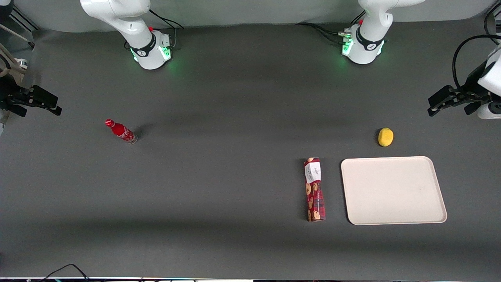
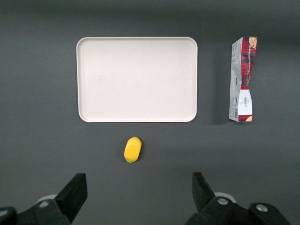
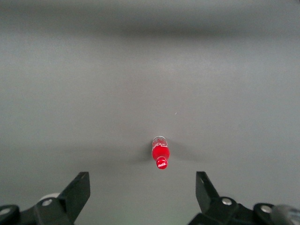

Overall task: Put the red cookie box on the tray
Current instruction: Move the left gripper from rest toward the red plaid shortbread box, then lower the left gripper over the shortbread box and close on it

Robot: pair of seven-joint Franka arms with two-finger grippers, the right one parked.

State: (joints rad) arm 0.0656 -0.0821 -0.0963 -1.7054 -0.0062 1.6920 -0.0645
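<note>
Red cookie box (image 1: pixel 314 189): lying flat on the counter (image 1: pixel 219 176), lower centre-right of frame, just beside the tray (image 1: pixel 393 190). End effector (image 1: pixel 438 105): hovering at right edge, fingers apart, holding nothing.

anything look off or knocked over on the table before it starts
Nothing stands out. The red cookie box lies flat beside the tray, apart from it. The yellow fruit and red soda bottle look undisturbed, the bottle upright. The gripper hangs open, high at the working arm's end.
</note>
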